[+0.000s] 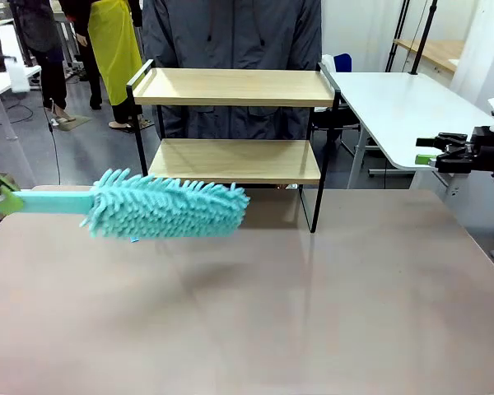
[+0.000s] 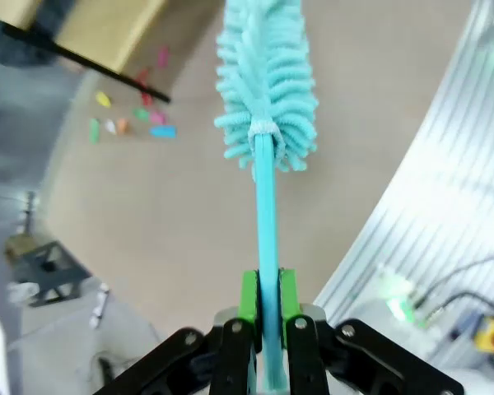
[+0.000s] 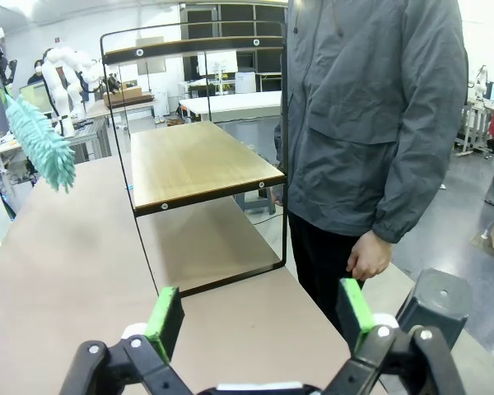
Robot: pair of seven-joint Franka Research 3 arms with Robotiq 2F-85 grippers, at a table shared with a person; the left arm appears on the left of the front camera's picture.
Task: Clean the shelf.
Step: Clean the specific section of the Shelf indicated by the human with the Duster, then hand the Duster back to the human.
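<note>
One shelf (image 1: 235, 160) stands at the tabletop's (image 1: 313, 313) far edge, with two wooden boards (image 1: 235, 86) in it. One teal duster (image 1: 169, 206) hangs over the tabletop's left side. There are two claws, the left claw (image 2: 267, 288) and the right claw (image 3: 260, 313), each with two green pads (image 3: 166, 317). One person (image 1: 230, 33) stands beyond the far edge, with one hand (image 3: 369, 257) showing. Small coloured bits (image 2: 162, 132) lie on the tabletop by the shelf, roughly ten, too blurred for an exact count.
</note>
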